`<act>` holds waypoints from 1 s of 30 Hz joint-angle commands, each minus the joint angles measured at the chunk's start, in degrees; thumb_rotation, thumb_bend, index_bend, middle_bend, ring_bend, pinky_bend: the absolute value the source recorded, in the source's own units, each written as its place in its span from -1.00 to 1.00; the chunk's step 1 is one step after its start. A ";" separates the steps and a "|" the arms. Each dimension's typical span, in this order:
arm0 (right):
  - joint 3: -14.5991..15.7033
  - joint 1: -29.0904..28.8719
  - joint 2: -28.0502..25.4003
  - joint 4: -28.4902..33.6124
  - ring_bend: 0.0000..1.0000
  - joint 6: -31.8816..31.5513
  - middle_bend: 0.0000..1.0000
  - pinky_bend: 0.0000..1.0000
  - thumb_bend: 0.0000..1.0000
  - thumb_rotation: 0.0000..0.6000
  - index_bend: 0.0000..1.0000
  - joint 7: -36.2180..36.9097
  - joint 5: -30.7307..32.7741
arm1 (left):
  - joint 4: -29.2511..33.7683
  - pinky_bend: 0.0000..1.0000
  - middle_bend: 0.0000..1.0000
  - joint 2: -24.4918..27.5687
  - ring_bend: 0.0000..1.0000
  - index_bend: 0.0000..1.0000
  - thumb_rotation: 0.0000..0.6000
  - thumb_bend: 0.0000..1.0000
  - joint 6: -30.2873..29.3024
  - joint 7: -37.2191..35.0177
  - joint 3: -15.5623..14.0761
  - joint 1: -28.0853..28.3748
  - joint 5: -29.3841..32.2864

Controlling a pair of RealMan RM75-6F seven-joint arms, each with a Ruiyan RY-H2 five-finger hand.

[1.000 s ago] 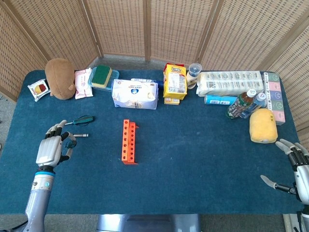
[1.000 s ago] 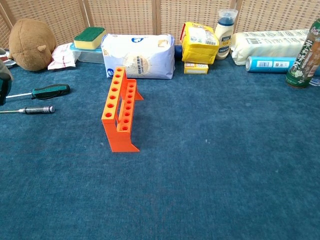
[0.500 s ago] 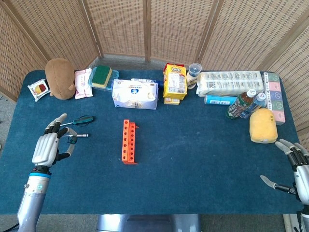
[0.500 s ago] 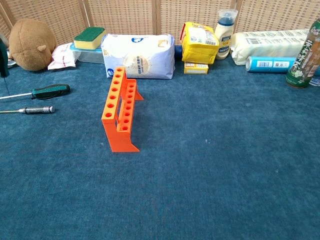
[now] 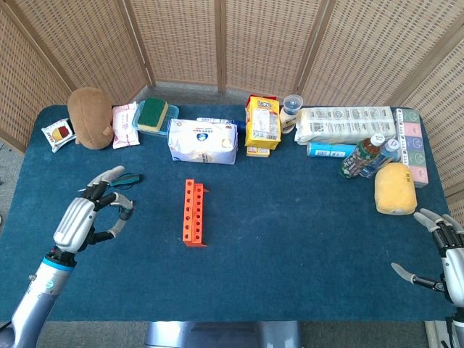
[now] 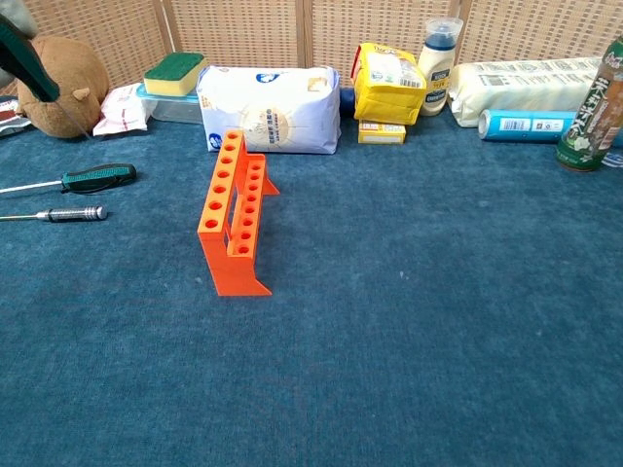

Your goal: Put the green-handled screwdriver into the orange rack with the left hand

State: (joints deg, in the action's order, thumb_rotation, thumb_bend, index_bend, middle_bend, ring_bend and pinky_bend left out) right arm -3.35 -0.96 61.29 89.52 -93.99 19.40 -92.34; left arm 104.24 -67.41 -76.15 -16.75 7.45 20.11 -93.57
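Observation:
The green-handled screwdriver (image 6: 97,177) lies flat on the blue cloth at the left, its handle end peeking out past my left hand's fingers in the head view (image 5: 131,178). The orange rack (image 5: 193,212) stands upright mid-table (image 6: 234,209), to the right of the screwdriver. My left hand (image 5: 90,215) hovers over the screwdrivers with fingers apart and holds another green-handled screwdriver; its dark handle and thin shaft enter the chest view at the top left. At the front right corner my right hand (image 5: 444,254) hovers with fingers spread, empty.
A slim silver-handled screwdriver (image 6: 68,213) lies just in front of the green one. Along the back stand a brown plush (image 5: 90,107), a sponge on a box (image 5: 153,114), a tissue pack (image 5: 203,141), a yellow bag (image 5: 262,122), bottles (image 5: 362,156) and a yellow sponge (image 5: 395,188).
My left hand has risen and moved forward and to the right, now covering the screwdrivers in the head view. Both screwdrivers on the cloth and the rack lie where they were. The right hand is still.

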 commanded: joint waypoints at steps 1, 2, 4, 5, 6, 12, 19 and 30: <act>0.02 -0.07 0.06 -0.01 -0.71 0.17 -0.75 -0.87 -0.92 0.53 -0.71 -0.18 0.04 | -5.98 -0.83 -1.00 0.94 -1.00 -0.04 1.00 -0.23 -2.26 -10.29 -3.17 1.49 -7.97; 0.03 -0.10 0.11 0.01 -0.71 0.23 -0.75 -0.87 -0.92 0.53 -0.71 -0.32 0.01 | -6.40 -0.83 -1.00 0.87 -1.00 -0.04 1.00 -0.23 -2.66 -12.31 -3.83 1.66 -8.96; 0.04 -0.12 0.17 0.02 -0.71 0.24 -0.75 -0.87 -0.92 0.54 -0.71 -0.52 -0.02 | -6.97 -0.83 -1.00 0.77 -1.00 -0.04 1.00 -0.23 -3.43 -14.68 -4.66 1.95 -10.52; 0.05 -0.12 0.18 0.03 -0.71 0.25 -0.75 -0.87 -0.92 0.53 -0.71 -0.54 -0.02 | -7.09 -0.83 -1.00 0.69 -1.00 -0.04 1.00 -0.23 -3.81 -15.43 -4.92 2.04 -11.05; 0.05 -0.11 0.18 0.04 -0.71 0.25 -0.75 -0.87 -0.92 0.53 -0.71 -0.54 0.01 | -7.14 -0.83 -1.00 0.63 -1.00 -0.04 1.00 -0.23 -4.21 -16.15 -5.15 2.11 -11.50; 0.03 -0.16 0.16 -0.08 -0.71 0.43 -0.75 -0.87 -0.92 0.53 -0.71 -0.40 0.14 | -6.78 -0.83 -1.00 0.09 -1.00 -0.03 1.00 -0.23 -8.53 -24.79 -7.70 2.31 -14.93; 0.05 -0.40 0.50 0.00 -0.71 1.01 -0.75 -0.87 -0.92 0.53 -0.71 -1.42 0.32 | -6.11 -0.83 -1.00 0.47 -1.00 -0.03 1.00 -0.22 -7.24 -35.84 -8.99 4.75 -13.02; 0.02 -0.49 0.57 0.01 -0.71 1.26 -0.75 -0.87 -0.92 0.54 -0.71 -1.57 0.52 | 0.88 -0.83 -1.00 1.59 -1.00 -0.02 1.00 -0.17 1.02 -32.12 -6.14 7.98 -2.30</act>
State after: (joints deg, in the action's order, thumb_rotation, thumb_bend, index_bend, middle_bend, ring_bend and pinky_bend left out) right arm -3.31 -1.44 61.87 89.53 -92.74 17.81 -91.83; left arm 103.41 -66.25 -76.62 -50.88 0.48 27.20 -97.49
